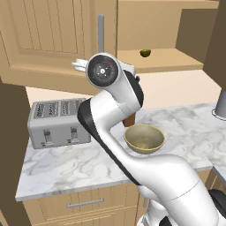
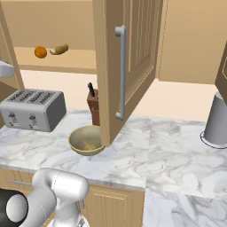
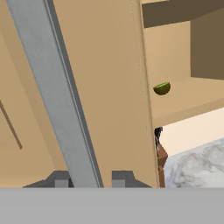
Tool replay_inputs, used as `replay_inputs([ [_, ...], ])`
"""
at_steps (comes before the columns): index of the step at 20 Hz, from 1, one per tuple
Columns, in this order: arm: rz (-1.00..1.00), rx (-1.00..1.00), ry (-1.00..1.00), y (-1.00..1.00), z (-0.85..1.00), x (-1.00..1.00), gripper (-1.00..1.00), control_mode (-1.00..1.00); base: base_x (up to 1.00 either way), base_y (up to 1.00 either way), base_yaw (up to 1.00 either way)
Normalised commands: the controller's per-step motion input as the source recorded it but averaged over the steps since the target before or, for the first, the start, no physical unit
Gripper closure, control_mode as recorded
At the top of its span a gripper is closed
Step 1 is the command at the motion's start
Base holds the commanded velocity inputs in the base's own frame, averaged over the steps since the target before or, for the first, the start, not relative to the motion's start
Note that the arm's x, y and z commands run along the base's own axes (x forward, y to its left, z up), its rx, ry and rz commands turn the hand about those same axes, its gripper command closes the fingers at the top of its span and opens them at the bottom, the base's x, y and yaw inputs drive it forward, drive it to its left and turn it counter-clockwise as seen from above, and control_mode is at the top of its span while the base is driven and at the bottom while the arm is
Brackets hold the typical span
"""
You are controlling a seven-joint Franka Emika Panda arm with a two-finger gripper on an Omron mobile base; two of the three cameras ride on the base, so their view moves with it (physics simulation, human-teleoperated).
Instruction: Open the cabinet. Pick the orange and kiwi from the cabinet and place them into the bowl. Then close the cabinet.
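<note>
Two-finger gripper [image 3: 89, 178] sits at the vertical grey bar handle [image 3: 61, 94] of a light-wood panelled cabinet door [image 3: 109, 87]. The dark fingertips [image 3: 61, 179] stand one each side of the bar, close to it; whether they press it, I cannot tell. Judged step: opening the wall cabinet [image 1: 53, 35], door held by its handle so the arm can swing it about its hinge.

The other door [image 2: 128, 53] stands swung out over the white marbled counter [image 2: 177, 146], its bar handle [image 2: 120, 73] upright, long axis vertical.

On the cabinet shelf: small dark olive-green oval kiwi [image 1: 145, 53], long axis lying roughly level along the shelf; small bright orange ball-shaped orange [image 2: 40, 52] just beside a tan-brown elongated item [image 2: 59, 49].

Wide tan-beige shallow bowl [image 1: 144, 138] waits on the counter below, mouth up, near the brown knife block [image 2: 93, 106] and grey toaster [image 1: 57, 123].
</note>
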Motion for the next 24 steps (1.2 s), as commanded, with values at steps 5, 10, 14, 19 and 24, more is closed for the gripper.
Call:
replay_inputs([
  [5,0.0,0.0,0.0,0.0,0.0,-0.16,1.0,-1.0,0.0,0.0,0.0],
  [10,0.0,0.0,0.0,0.0,0.0,-0.07,1.0,-1.0,0.0,0.0,0.0],
  [14,0.0,0.0,0.0,0.0,0.0,0.0,-1.0,-1.0,0.0,0.0,0.0],
  [19,0.0,0.0,0.0,-0.02,0.0,-0.29,-1.0,-1.0,0.0,0.0,0.0],
  [24,0.03,0.01,-0.02,-0.25,0.0,-0.69,-1.0,-1.0,0.0,0.0,0.0],
])
